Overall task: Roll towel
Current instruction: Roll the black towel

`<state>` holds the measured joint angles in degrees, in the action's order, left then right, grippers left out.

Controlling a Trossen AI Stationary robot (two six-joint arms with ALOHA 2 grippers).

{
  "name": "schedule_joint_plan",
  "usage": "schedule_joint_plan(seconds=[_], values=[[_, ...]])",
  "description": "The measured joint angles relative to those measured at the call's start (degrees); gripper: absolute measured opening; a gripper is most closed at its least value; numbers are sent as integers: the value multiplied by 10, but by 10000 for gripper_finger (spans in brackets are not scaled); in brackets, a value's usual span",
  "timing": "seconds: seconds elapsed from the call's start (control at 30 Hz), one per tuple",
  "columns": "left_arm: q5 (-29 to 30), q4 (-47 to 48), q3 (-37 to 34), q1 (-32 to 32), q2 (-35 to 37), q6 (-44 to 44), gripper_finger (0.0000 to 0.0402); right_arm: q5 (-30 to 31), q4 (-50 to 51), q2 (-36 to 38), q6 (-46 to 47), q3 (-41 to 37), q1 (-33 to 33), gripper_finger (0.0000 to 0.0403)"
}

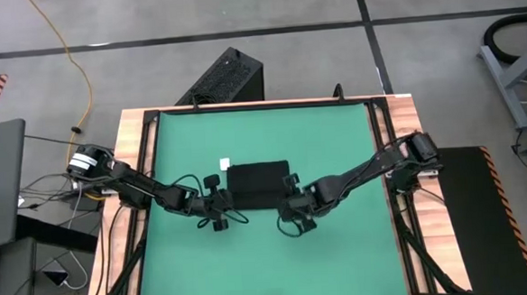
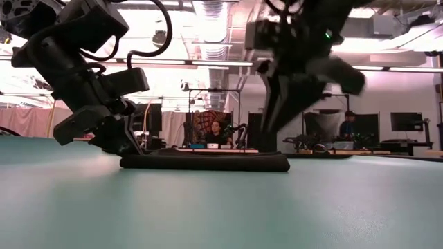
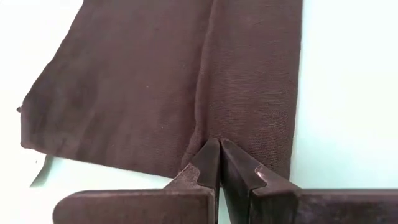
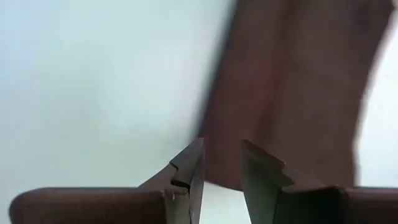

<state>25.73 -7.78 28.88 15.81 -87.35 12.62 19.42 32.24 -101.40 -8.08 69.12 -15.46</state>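
Observation:
The black towel point(image 1: 258, 184) lies flat in the middle of the green mat point(image 1: 341, 252), its white tag point(image 1: 225, 165) at the far left corner. In the low view the towel point(image 2: 208, 162) is a low flat strip. A fold line point(image 3: 205, 81) runs across it. My left gripper point(image 1: 223, 201) is shut at the towel's left edge, down at the mat. My right gripper point(image 1: 289, 203) is a little open over the towel's near right corner point(image 4: 292, 93) and stands above the cloth in the low view point(image 2: 277, 138), touching nothing. My left gripper has its shut fingertips point(image 3: 208, 158) at the towel's left edge point(image 3: 202, 134), where the fold line ends. The fingers come in low from the table's left. Whether cloth lies between the tips is hidden by the fingers. The towel lies flat on the mat.
A hard black ribbed box point(image 1: 224, 77) stands on the floor beyond the table's far edge. Wooden rails point(image 1: 137, 145) frame the mat on both sides. There is open mat near and far of the towel. People sit in the room behind point(image 2: 216, 131).

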Motion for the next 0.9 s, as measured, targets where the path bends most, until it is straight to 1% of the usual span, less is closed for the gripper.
schedule_joint_plan(seconds=[0.07, 0.13, 0.17, 0.23, 0.3, 0.33, 0.37, 0.4, 0.47, 0.5, 0.57, 0.6, 0.67, 0.77, 0.83, 0.9], values=[[0, -1, 0, 0, 0, 0, 0, -4, 0, 27, -17, 0, 6, 115], [0, -1, 0, 0, 0, 0, 0, -29, -19, 66, -42, 0, 12, 112], [0, -1, 0, 0, 0, 0, 0, -57, -29, 89, -54, 0, 15, 110], [0, 0, 0, -1, 0, 0, 0, -133, -47, 140, -72, 0, 21, 108], [0, 1, 0, -1, 0, 1, 0, -204, -50, 192, -71, 2, 29, 106], [0, 1, 0, -1, 0, 1, 0, -228, -42, 216, -68, 1, 33, 106], [0, 1, 0, -1, 0, 1, 0, -235, -39, 240, -61, -7, 36, 105], [0, 1, 0, -1, 0, 2, 0, -234, -39, 264, -54, -21, 37, 105], [0, -1, 0, -1, 0, 1, 0, -203, -47, 309, -32, -71, 41, 105], [0, -5, 0, -1, 0, -1, 0, -183, -64, 328, -15, -104, 41, 105], [-2, -23, -1, -1, 0, -13, 0, -166, -119, 358, 19, -184, 43, 105], [-6, -34, -2, -1, 0, -23, 0, -164, -168, 370, 32, -233, 43, 105], [-20, -55, -2, -3, 0, -44, 0, -158, -312, 388, 45, -331, 44, 104], [-41, -63, -1, -15, 0, -51, 0, -110, -546, 388, 28, -447, 47, 104], [-49, -59, -1, -24, 0, -41, 0, -90, -629, 372, -12, -488, 54, 104], [-50, -49, -1, -29, 0, -33, 0, -87, -651, 353, -53, -497, 61, 104]])
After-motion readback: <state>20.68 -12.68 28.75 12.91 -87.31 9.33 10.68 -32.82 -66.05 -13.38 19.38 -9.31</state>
